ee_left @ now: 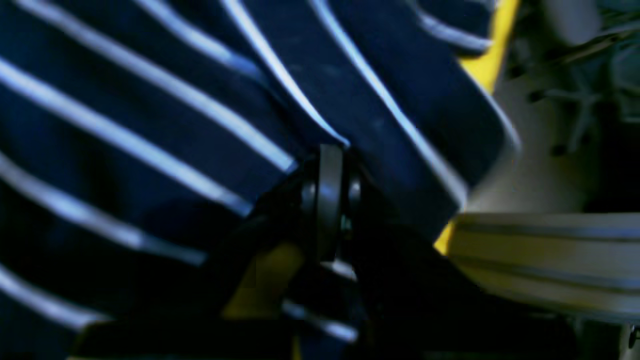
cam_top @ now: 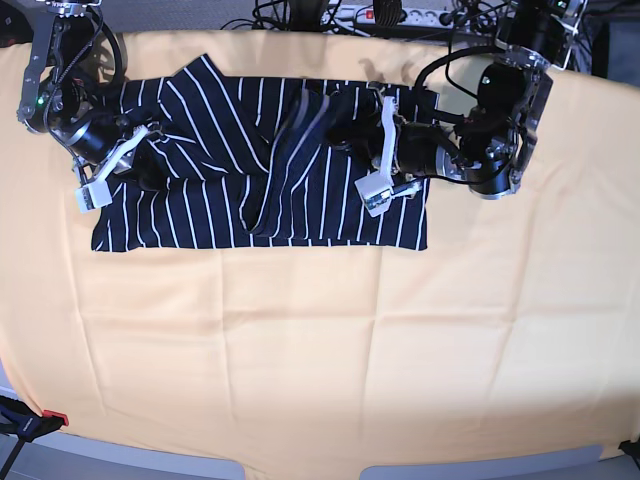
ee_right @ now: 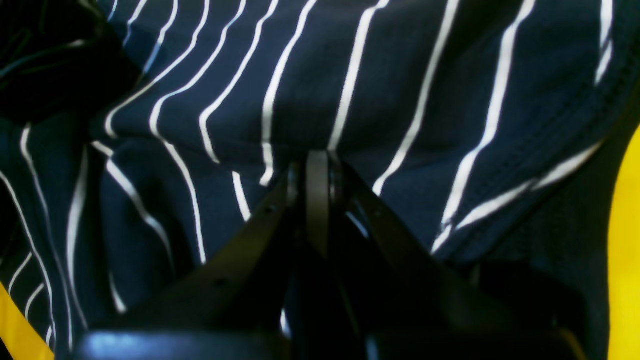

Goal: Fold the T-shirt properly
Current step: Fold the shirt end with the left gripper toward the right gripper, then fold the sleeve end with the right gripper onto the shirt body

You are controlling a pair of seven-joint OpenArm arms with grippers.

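Item: a yellow-orange cloth-covered worktop (cam_top: 320, 340) is lying bare across the near half, and beyond it a dark navy short-sleeved cloth T-shirt with thin white stripes (cam_top: 210, 205) is lying spread sideways toward the far edge. Condition: the near strip of the garment is resting flat and fairly straight, while the far portion is bunching in diagonal ridges through the middle, so folding is judged as being partway at most, with a clean, squared fold remaining to be made. Right claw (ee_right: 317, 165), on the left of the base view, is pinching a raised ridge of striped fabric at the shirt's end, jaws pressed narrow on the cloth. Left claw (ee_left: 330, 165), at the opposite end, is likewise clamping tight on a fold of the fabric near its edge, where yellow cloth is showing beside the hem. Farthest back, a tangle of cables (cam_top: 300, 12) is lying beyond the worktop.
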